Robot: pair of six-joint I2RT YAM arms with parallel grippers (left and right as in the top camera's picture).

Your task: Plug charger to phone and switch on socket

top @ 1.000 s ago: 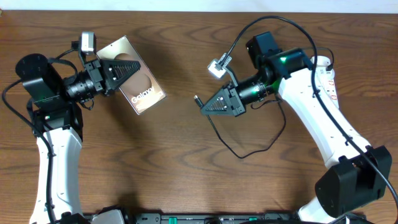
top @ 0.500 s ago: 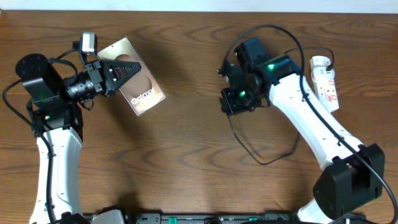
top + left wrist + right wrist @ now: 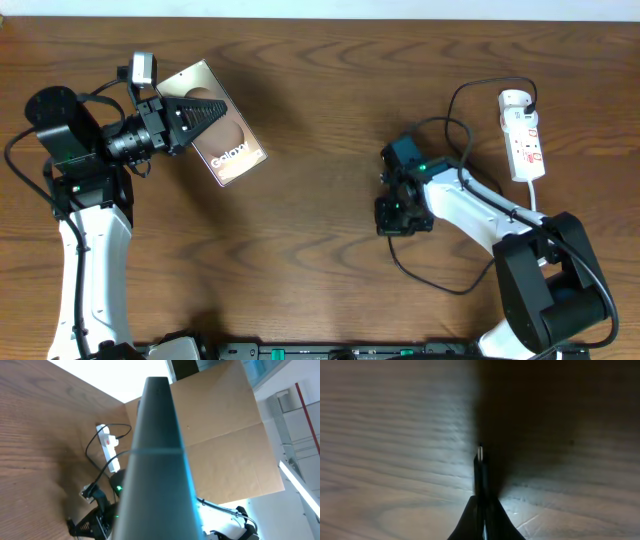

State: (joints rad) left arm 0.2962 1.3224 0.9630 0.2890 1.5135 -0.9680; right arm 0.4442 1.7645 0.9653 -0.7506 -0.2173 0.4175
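My left gripper is shut on the bronze-brown phone and holds it tilted above the table's left side. In the left wrist view the phone shows edge-on and fills the middle. My right gripper points straight down at the table, right of centre. It is shut on the charger's connector tip, which sticks out past the fingers close to the wood. The black charger cable loops over the table and runs up to the far end of the white socket strip.
The socket strip also shows in the left wrist view, with my right arm below it. A cardboard box stands beyond the table's right side. The cable loop lies in front of my right arm.
My right arm has pulled back from the table's middle toward the right and front, turning its gripper downward with the connector tip in it. The cable loop shifted right. The left arm and phone stayed still.
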